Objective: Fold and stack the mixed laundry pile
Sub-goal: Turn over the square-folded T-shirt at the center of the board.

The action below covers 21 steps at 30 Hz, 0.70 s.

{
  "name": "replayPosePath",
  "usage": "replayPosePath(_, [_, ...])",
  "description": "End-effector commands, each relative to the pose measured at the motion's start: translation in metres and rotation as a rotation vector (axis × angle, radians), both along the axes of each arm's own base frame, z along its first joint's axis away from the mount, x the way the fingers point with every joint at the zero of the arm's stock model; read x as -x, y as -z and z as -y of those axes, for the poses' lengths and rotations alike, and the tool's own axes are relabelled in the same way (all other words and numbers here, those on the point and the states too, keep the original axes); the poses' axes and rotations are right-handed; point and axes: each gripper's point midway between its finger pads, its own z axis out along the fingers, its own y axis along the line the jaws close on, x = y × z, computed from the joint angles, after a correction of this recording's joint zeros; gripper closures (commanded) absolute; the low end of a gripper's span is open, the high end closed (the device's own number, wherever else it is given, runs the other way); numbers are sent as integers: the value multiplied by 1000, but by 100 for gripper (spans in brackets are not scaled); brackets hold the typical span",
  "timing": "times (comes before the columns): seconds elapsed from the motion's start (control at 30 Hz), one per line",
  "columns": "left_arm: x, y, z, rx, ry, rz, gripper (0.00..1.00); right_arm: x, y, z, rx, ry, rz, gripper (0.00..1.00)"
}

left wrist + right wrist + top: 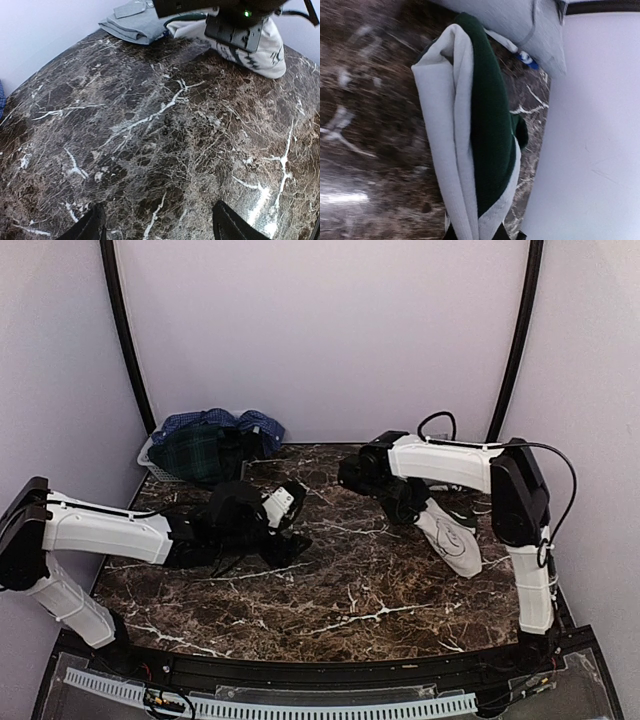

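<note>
1. The white slotted strip [300, 707] lies nearest the top camera. It follows the curved near edge of the marble table [350, 590], in front of both arm bases.
2. The marble table is dark brown with white veins. Its back and side edges run close to the pale walls [320, 330].
3. The left gripper [160, 227] sits left of centre, low over the table. Its fingers [92, 225] are spread wide with nothing between them, and only bare marble shows beneath and ahead.
4. The right gripper [475, 234] is clamped tight on one end of the white tee with dark green sleeves [470, 140].
5. The tee is folded into a long narrow bundle with a green sleeve on top. It lies on the marble close to the table's right edge and wall, and the left wrist view shows a black line drawing on it.
6. The folded pale grey garment [135, 22] lies flat at the far edge, just beyond the tee.
7. The basket [148, 458] stands in the far left corner against the wall. The dark green tartan shirt [200, 452] and the blue checked shirt [220, 423] are heaped over its rim.
8. A broad stretch of bare marble runs between the two grippers and on to the near edge.
</note>
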Motion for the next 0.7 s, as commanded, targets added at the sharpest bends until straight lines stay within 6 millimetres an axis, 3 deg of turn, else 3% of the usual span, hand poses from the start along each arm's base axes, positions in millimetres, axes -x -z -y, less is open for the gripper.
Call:
replayPosePath(0.0, [0,-27,-24,84,-78,6,28,-11,0,-71,-115,-100,53,100])
replayPosePath(0.13, [1,-40,-47,124,-139,3,26,-11,35,-117,-161,-161,-4,100])
replayPosePath(0.33, [6,-64,-88,231,-257,-8,23,9,55,-190,-337,-258,-58,98])
replayPosePath(0.47, [4,-73,-108,284,-327,-44,24,27,52,-236,-524,-316,-103,63])
replayPosePath(0.53, [-2,-78,-116,306,-365,-63,24,34,44,-257,-636,-351,-121,52])
replayPosePath(0.67, [-15,-83,-138,353,-465,-125,24,46,11,-293,-872,-457,-150,28])
